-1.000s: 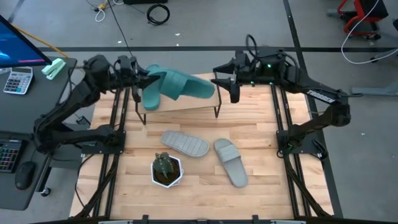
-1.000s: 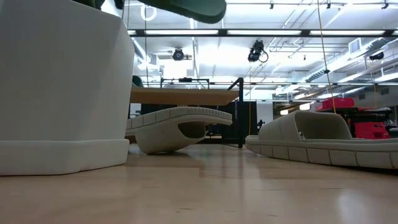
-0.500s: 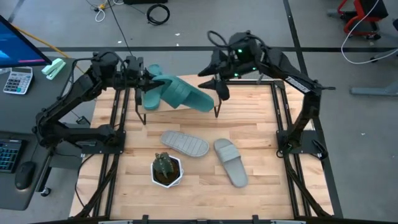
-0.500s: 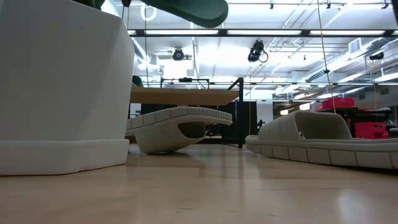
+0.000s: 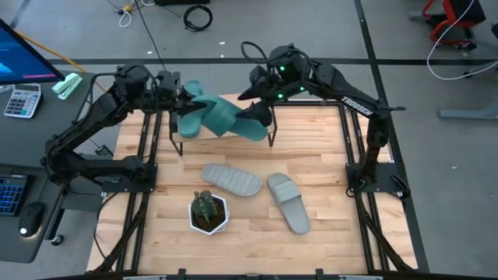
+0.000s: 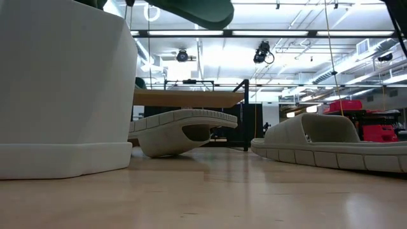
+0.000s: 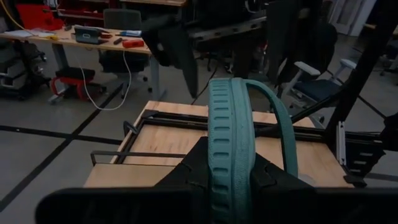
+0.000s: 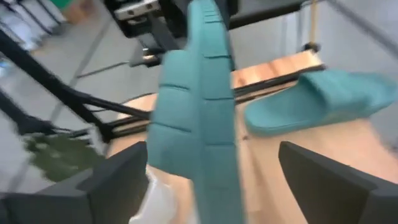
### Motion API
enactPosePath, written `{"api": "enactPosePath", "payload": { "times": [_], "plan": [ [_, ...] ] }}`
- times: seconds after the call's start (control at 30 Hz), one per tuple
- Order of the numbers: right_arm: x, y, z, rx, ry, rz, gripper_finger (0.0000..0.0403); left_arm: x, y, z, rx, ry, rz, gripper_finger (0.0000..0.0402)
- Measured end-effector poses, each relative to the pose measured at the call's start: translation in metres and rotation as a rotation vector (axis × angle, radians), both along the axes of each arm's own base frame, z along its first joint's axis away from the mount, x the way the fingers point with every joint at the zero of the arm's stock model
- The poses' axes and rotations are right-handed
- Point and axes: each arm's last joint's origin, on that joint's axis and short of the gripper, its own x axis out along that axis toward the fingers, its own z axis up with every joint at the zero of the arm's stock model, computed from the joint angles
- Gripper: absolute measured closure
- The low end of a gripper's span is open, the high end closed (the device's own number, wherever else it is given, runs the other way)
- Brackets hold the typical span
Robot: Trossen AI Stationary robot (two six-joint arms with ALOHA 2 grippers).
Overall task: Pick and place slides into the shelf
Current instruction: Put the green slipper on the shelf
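One teal slide hangs in the air over the shelf, held by my left gripper, which is shut on its left end. My right gripper is open at the slide's other end; in the right wrist view its fingers stand on either side of the slide, not touching it. The second teal slide lies sole down on the shelf's left end. Two grey slides rest on the table. My left gripper pinches the teal slide's sole at its end nearest the arm, one finger on each flat face. The fingers come level from the table's left, along the slide. The slide is turned on its edge, lifted clear, and points toward the table's right.
A potted plant in a white pot stands near the table's near edge, left of the grey slides. In the low view the pot fills the left and the shelf stands behind the grey slides. Bare tabletop lies to the right of the shelf.
My right gripper has moved toward the table's left and come down to the free end of the held teal slide, its open fingers now around it. The held slide has shifted a little toward the near edge, its free end dropping slightly.
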Motion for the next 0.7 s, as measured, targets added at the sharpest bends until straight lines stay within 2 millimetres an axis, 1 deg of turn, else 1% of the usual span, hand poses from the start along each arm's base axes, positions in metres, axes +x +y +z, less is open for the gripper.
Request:
{"api": "enactPosePath", "payload": {
  "times": [0.1,0.2,0.3,0.37,0.57,0.7],
  "plan": [
    [0.004,0.001,0.001,0.066,-0.031,0.028,0.0012,0.002,0.001,-0.002,-0.004,0.01,-0.001,0.0359],
    [0.007,0.004,0.003,0.085,-0.059,0.031,0.0004,0.004,0.001,-0.003,-0.008,0.016,-0.007,0.0359],
    [0.014,0.006,-0.001,0.075,-0.052,0.033,0.0006,0.007,0.001,-0.004,-0.006,0.022,-0.017,0.0359],
    [0.018,0.005,-0.006,0.066,-0.032,0.015,0.0006,0.008,0.0,-0.004,0.001,0.023,-0.024,0.0359],
    [0.029,0.001,-0.015,0.052,-0.032,-0.011,0.0006,0.01,-0.001,-0.005,0.02,0.024,-0.039,0.0359],
    [0.038,-0.001,-0.022,0.044,-0.034,-0.016,0.0023,0.011,-0.001,-0.005,0.025,0.029,-0.04,0.0359]
  ]
}}
